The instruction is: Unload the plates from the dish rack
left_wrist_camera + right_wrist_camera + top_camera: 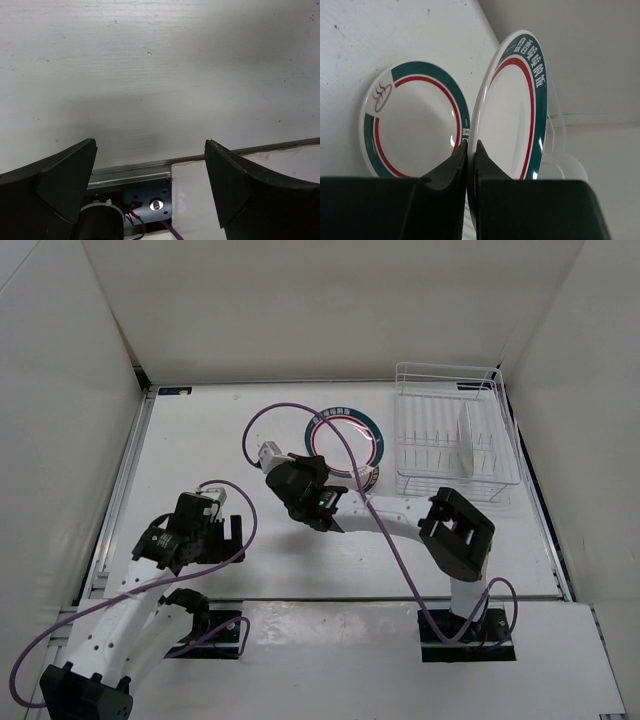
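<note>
— Jaws first: how do we find those of the right gripper [470,145]?

— We find them drawn nearly together, with only a plate's rim between the fingers [454,162]. They pinch a green-rimmed plate [515,115] that reaches out from the fingertips with its red-ringed face turned up. Its lowest edge is hidden behind the fingers, so we cannot tell whether it touches the table [200,440].

— And beside them?

— Right of the jaws, a flat plate [415,125] of the same pattern lies face up on the table. It is near the held one, but we cannot tell if the two touch. Ahead and to the right, well apart, stands the dish rack [458,478], with a pale plate [466,440] upright between its tines.

— Anything in our way?

— From above, the wrist's purple cable [248,430] loops over the flat plate.

— And the left gripper [150,147]?

— We see its jaws spread wide, holding nothing. The table's white surface lies ahead of them, and they are well to the left of all the plates.
</note>
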`<action>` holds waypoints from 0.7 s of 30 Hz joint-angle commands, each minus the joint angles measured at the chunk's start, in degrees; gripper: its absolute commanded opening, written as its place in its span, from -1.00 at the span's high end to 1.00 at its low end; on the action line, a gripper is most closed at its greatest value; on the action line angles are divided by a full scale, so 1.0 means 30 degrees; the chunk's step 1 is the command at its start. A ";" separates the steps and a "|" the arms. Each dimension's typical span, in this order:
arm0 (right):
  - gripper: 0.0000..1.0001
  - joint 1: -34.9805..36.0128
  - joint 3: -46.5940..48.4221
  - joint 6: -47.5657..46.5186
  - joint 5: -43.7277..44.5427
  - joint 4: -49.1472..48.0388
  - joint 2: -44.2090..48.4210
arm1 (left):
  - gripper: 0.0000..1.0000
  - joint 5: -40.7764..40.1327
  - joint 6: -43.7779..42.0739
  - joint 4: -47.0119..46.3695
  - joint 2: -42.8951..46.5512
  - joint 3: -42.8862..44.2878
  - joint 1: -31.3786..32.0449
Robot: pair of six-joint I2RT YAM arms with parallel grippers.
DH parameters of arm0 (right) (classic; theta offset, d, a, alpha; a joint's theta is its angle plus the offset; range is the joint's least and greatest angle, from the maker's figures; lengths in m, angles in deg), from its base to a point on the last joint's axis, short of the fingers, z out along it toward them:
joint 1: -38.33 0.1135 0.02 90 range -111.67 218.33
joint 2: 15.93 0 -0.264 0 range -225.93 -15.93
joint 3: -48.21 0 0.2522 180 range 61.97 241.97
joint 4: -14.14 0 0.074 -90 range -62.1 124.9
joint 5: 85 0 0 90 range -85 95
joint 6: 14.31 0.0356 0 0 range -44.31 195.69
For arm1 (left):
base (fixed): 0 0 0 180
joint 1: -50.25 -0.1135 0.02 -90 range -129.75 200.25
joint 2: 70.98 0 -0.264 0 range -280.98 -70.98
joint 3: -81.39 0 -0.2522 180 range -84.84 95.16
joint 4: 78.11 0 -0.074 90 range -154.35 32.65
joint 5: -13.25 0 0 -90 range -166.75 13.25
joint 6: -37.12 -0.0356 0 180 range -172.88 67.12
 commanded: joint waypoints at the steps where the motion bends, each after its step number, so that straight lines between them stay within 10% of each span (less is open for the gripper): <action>1: 1.00 -0.0482 0.1009 0.1780 -0.0588 0.1224 -0.0475 | -1.00 -0.0096 -0.0061 -0.0025 0.0253 0.0252 0.0014; 21: 0.71 -0.2180 0.1917 0.5237 -0.3695 0.5062 -0.3319 | -1.00 0.0197 -0.0149 -0.0113 0.0223 0.0281 0.0043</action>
